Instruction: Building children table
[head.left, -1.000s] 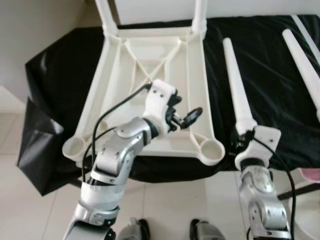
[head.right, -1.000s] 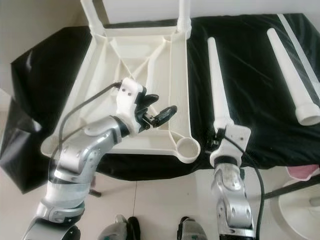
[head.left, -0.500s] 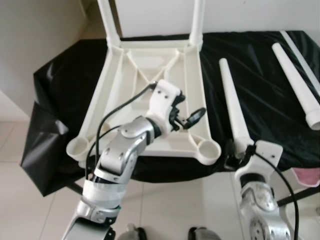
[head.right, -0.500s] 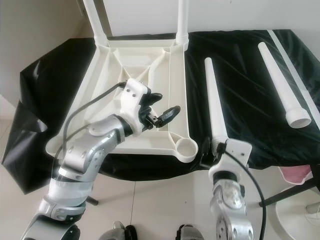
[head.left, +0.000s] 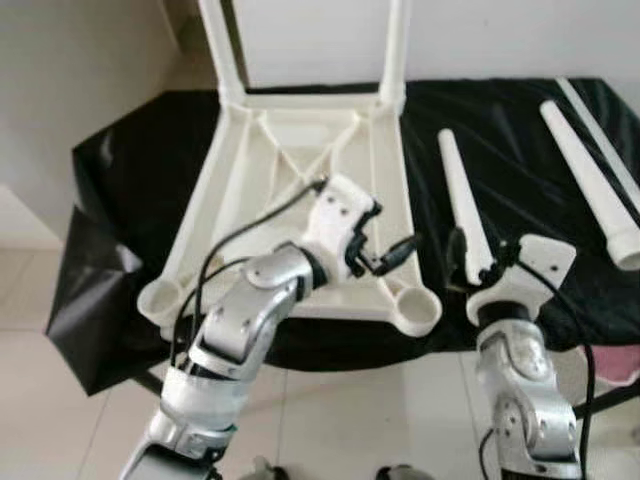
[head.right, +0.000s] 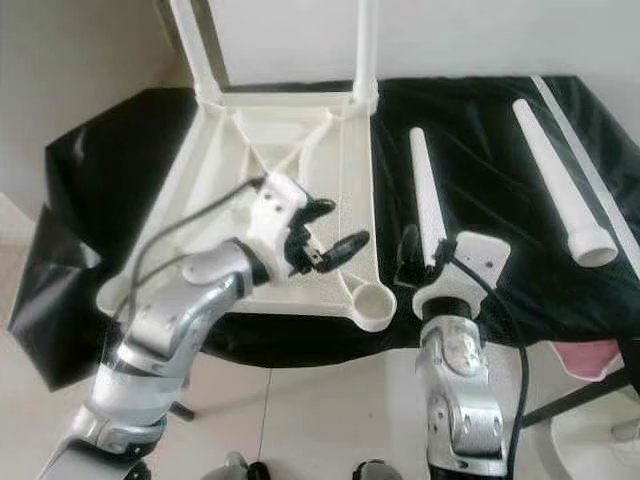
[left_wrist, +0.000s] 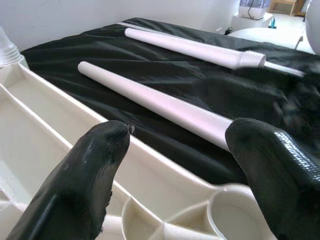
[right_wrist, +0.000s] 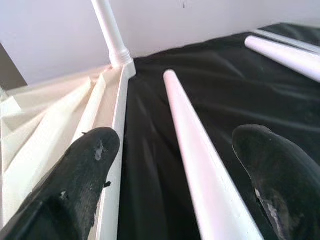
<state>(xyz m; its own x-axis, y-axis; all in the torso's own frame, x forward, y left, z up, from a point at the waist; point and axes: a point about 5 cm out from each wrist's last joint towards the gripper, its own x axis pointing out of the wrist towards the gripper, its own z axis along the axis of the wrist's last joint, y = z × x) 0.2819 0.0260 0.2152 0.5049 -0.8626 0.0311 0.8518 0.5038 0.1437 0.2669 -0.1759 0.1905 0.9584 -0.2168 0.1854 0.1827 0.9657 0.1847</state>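
Table top (head.left: 300, 170) upside down on worktop, sockets up for legs | right gripper (right_wrist: 195, 165) jaws spread astride loose leg (right_wrist: 190, 145) | left gripper (left_wrist: 175, 155) released above near-right socket (head.left: 415, 308)

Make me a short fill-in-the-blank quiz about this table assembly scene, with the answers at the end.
1. The white tabletop lies upside down on a ____ cloth.
2. ____ legs already stand upright in the tabletop's far corners.
3. The right end effector is open, with a loose white ____ between its fingers.
4. The left end effector hovers open above the tabletop's near-right corner ____.

Answers: black; two; leg; socket
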